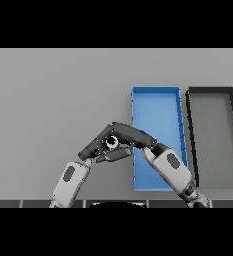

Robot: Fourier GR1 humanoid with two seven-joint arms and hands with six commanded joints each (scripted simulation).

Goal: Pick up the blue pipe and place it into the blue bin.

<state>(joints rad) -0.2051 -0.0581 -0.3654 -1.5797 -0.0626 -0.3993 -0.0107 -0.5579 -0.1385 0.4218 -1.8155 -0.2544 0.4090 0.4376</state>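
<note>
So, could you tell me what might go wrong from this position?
The pipe is nearly hidden between the left hand and right hand, left of the blue bin, so the grip may be poor and it could drop short. The black bin sits alongside; overshooting could land it there.

Both forearms are white with rounded casings, each bearing a dark grey oval inset. The left hand (pixel 94 148) and right hand (pixel 133 136) are dark, almost black.

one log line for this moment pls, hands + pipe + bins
left robot hand: beside right | right robot hand: left of blue bin | pipe: not clearly visible | black bin: right of blue
</note>
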